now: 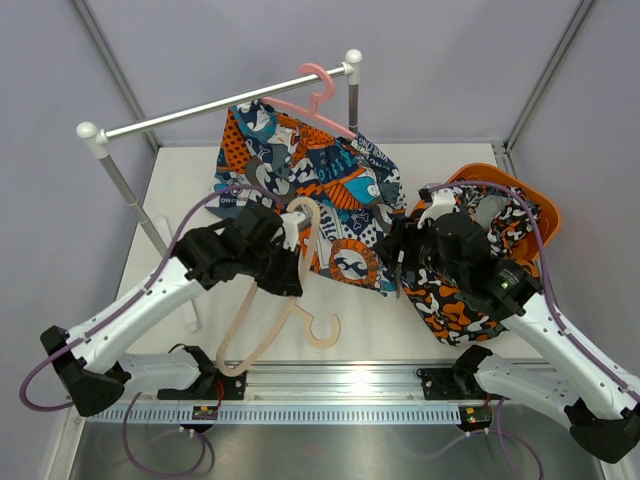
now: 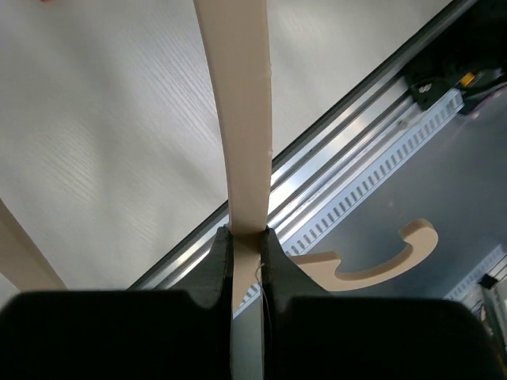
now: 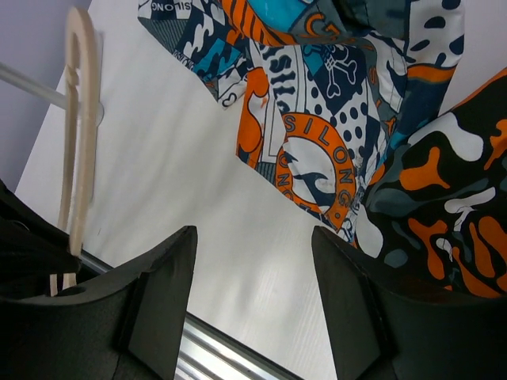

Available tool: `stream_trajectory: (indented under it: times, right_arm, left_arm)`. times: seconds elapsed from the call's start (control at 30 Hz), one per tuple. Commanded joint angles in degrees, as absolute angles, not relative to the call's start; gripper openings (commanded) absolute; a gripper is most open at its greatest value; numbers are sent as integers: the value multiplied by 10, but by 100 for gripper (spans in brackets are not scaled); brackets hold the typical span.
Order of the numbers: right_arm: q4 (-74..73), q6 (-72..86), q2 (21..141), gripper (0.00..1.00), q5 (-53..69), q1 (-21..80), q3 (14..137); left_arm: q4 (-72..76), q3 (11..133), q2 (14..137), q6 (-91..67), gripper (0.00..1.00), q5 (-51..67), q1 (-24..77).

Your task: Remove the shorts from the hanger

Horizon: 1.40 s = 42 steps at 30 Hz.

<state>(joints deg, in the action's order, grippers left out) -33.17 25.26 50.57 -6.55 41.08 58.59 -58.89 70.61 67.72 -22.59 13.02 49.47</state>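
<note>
Overhead, the left gripper (image 1: 298, 258) is clamped on a beige hanger (image 1: 268, 335), which reaches from it toward the near edge of the table (image 1: 180, 175). The blue shorts (image 1: 310, 185) hang over mid-table. Their far edge is up at a pink hanger (image 1: 318, 92), which is hooked on the rail (image 1: 200, 108) near its right end. The right gripper (image 1: 396, 250) sits just beside the right edge of the blue shorts, and its opening cannot be judged from here. The camo shorts (image 1: 450, 305) lie bunched on the right, under that arm and partly in an orange basket (image 1: 535, 205).

From the left wrist, the fingers (image 2: 218, 261) of the left gripper (image 2: 245, 236) are narrow, pressed on the flat bar of the beige hanger (image 2: 238, 103) with only the bar between them. The hook (image 2: 396, 253) curls out to the right above the metal track (image 2: 356, 158) at the table's near edge.

From the right wrist, the right gripper (image 3: 253, 237) stands wide and holds nothing, with bare table (image 3: 174, 166) showing between its fingers (image 3: 166, 293). The blue shorts (image 3: 317, 127) hang just beyond them. The camo shorts (image 3: 444, 206) lie to the right, touching the blue pair. The beige hanger (image 3: 79, 119) stands on edge at far left.
</note>
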Motion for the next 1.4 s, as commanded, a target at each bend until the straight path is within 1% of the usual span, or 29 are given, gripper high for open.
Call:
stream_trajectory:
  times: [0.0, 0.1, 0.13, 0.2, 0.27, 0.3, 0.33, 0.4, 0.43, 0.47, 0.53, 0.57, 0.63, 0.67, 0.7, 0.73, 0.83, 0.93, 1.13, 1.37]
  right_arm:
    - [-340, 243, 510, 68, -80, 407, 619]
    - [-343, 242, 512, 68, -78, 406, 622]
    - [-343, 242, 512, 67, -77, 407, 623]
    - [-347, 241, 511, 67, -77, 407, 625]
    - [-350, 239, 512, 67, -78, 407, 627]
    - [-351, 239, 512, 66, -79, 407, 629]
    - [-352, 239, 512, 67, -78, 407, 631]
    - [-355, 238, 516, 66, -74, 407, 638]
    - [-358, 238, 517, 66, -72, 407, 641]
    - [-362, 237, 518, 66, -72, 407, 643]
    - [-366, 236, 519, 65, -74, 407, 649]
    - [-372, 234, 519, 65, -76, 407, 651]
    - [-374, 232, 518, 65, -76, 407, 653]
    - [-378, 233, 517, 65, -78, 407, 655]
    - [-381, 232, 518, 65, -78, 407, 656]
    - [-382, 231, 518, 65, -78, 407, 657]
    - [-392, 229, 520, 64, -79, 407, 664]
    - [-401, 226, 520, 64, -83, 407, 669]
    - [-422, 223, 520, 64, -90, 407, 680]
    - [-444, 218, 522, 64, -95, 406, 699]
  left_arm:
    - [-567, 755, 644, -243, 0, 185, 451]
    - [-531, 759, 622, -266, 0, 222, 390]
    - [-519, 756, 616, -273, 0, 250, 379]
    - [-489, 749, 598, -293, 0, 265, 358]
    - [-456, 743, 578, -313, 0, 286, 321]
    - [-439, 733, 571, -322, 0, 301, 285]
    - [-416, 723, 564, -351, 0, 335, 268]
    - [-333, 688, 547, -387, 0, 376, 217]
    - [-298, 675, 542, -433, 0, 407, 205]
    - [-228, 661, 537, -458, 0, 420, 193]
    - [-146, 615, 533, -537, 0, 452, 164]
    - [-68, 600, 533, -561, 0, 459, 158]
    - [15, 557, 537, -643, 0, 470, 142]
    - [106, 542, 540, -670, 0, 473, 138]
    - [148, 528, 545, -698, 0, 471, 131]
    - [221, 517, 548, -743, 0, 466, 128]
    - [345, 485, 569, -817, 0, 457, 118]
    - [437, 470, 596, -873, 0, 447, 106]
    - [547, 468, 649, -951, 0, 435, 75]
    - [617, 488, 711, -1000, 0, 427, 46]
